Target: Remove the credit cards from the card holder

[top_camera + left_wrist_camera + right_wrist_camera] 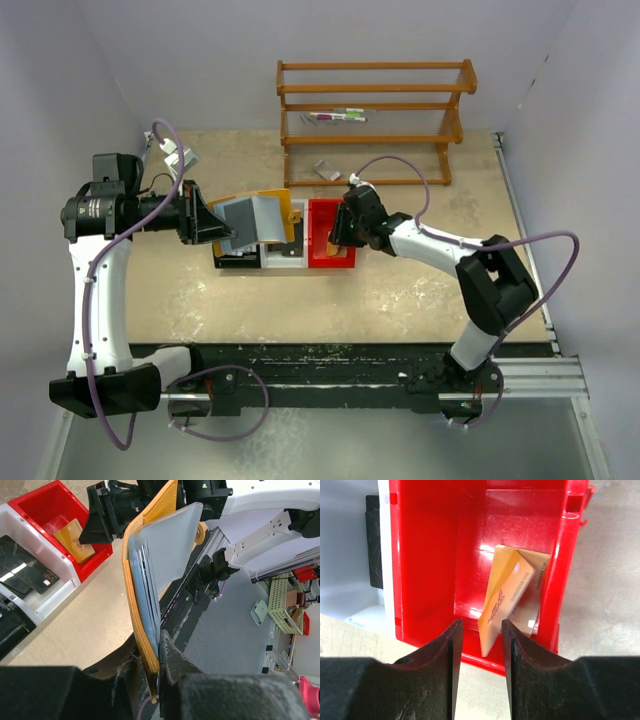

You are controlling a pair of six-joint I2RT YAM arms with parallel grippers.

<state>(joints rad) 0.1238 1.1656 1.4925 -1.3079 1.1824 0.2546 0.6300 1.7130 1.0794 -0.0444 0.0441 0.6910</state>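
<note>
Step in hand, as judged: dropping a card into the red bin [420,555]. To do it well, the right gripper [478,645] should lift straight up clear of the bin wall, so the fingers don't catch the gold card [502,600], which leans tilted over another gold card rather than lying flat. It can then go to the card holder [150,580]. The right jaws stand partly open with a clear gap and nothing between them; the card lies below, apart from the fingers. The left gripper [160,650] is clamped on the holder's lower edge and holds it upright and spread open in the air, above the bins. More credit cards [145,595] show as stacked pale edges in its pocket (count not readable). Dark cards [30,575] lie in the white bin [50,600].
</note>
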